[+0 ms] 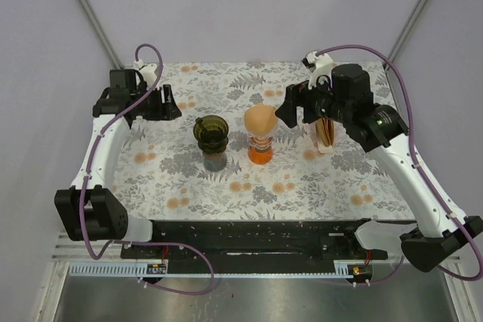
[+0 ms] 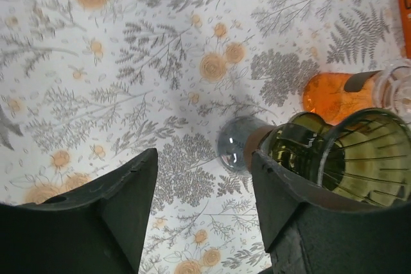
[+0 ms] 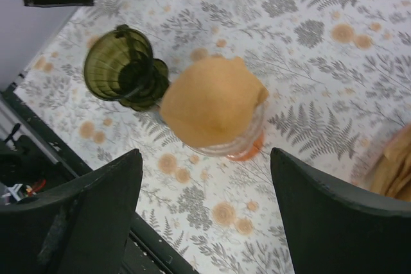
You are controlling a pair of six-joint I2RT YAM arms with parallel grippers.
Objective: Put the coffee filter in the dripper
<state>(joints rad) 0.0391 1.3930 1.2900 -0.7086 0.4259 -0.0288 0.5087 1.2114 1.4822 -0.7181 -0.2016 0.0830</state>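
Note:
A brown paper coffee filter (image 1: pixel 260 119) sits in the top of a clear glass dripper on an orange base (image 1: pixel 260 154) at mid-table. It shows from above in the right wrist view (image 3: pixel 212 101). A green glass dripper (image 1: pixel 210 133) stands just left of it and is empty (image 3: pixel 122 72). My right gripper (image 1: pixel 290 108) is open and empty, above and right of the filter (image 3: pixel 205 158). My left gripper (image 1: pixel 170 103) is open and empty, left of the green dripper (image 2: pixel 202 158). The green dripper (image 2: pixel 359 152) lies beside its right finger.
A stack of brown filters in a holder (image 1: pixel 326 133) stands under the right arm, at the right edge of the right wrist view (image 3: pixel 395 162). The floral cloth (image 1: pixel 302 186) covers the table. A black rail (image 1: pixel 249 235) runs along the near edge.

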